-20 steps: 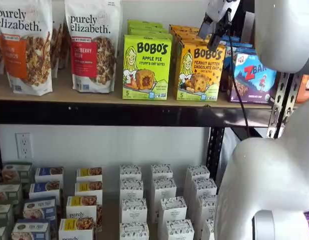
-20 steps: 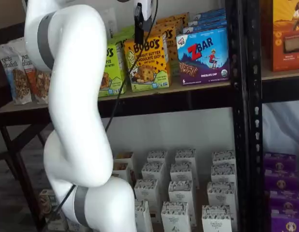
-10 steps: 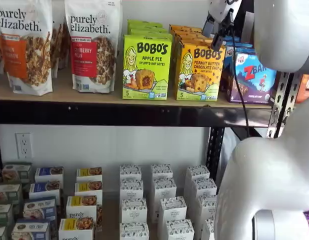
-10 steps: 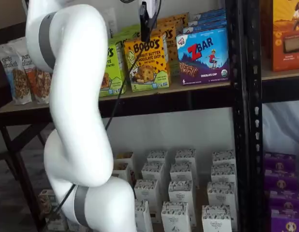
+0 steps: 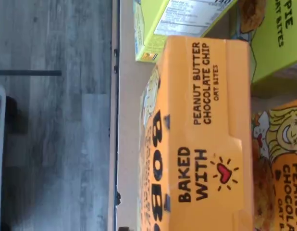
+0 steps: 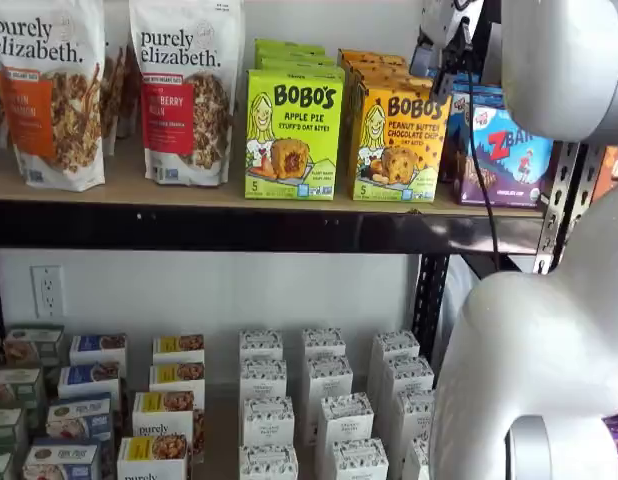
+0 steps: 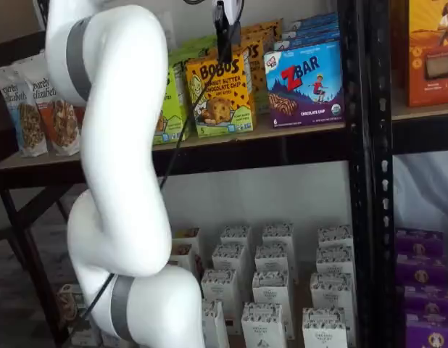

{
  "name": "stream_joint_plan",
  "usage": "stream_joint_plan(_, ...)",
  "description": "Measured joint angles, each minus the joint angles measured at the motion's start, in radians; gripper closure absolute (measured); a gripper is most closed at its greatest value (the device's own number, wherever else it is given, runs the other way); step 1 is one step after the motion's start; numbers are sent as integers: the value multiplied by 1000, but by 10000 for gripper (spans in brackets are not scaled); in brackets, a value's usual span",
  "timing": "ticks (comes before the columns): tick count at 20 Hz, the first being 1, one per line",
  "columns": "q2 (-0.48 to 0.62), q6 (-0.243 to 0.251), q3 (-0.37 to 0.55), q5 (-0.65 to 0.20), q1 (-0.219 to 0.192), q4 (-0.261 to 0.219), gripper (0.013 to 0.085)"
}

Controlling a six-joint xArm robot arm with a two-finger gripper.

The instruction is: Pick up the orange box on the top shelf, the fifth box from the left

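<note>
The orange box (image 6: 399, 138) (image 7: 221, 93) stands upright at the front of the top shelf (image 6: 189, 190) (image 7: 296, 130), heading a row of like cartons. My gripper (image 6: 441, 58) (image 7: 224, 38) hangs just above the box's top right corner, its black fingers pointing down with a cable beside them. It is open and nothing sits between the fingers. In the wrist view the orange box (image 5: 206, 134) fills the middle, its top flap reading "BAKED WITH" beside a red heart. The fingers do not show there.
A lime-green Apple Pie carton (image 6: 293, 133) (image 5: 182, 21) stands directly left of the orange box and a blue ZBar box (image 6: 507, 150) (image 7: 305, 83) directly right. Granola bags (image 6: 184, 90) fill the shelf's left. Small white boxes (image 6: 324, 400) sit below. A black upright (image 7: 362, 145) is at the right.
The gripper has shifted a little to the right and in toward the shelf, ending above the orange box. The boxes have not moved.
</note>
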Motion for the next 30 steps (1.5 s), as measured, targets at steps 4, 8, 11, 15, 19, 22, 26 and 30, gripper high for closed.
stream_joint_plan(4,19,6,-24,22,9,-16,130)
stream_joint_plan(8,23,10,-25,17,18,-32,130)
stream_joint_plan(11,30,11,-31,25,25,-55,130)
stream_joint_plan(15,38,8,-34,34,27,-71,130)
stream_joint_plan(19,44,7,-30,43,28,-81,130)
stream_joint_plan(22,43,8,-17,42,31,-81,130)
stream_joint_plan(26,40,8,-1,34,30,-75,130)
stream_joint_plan(30,37,5,14,25,27,-70,130)
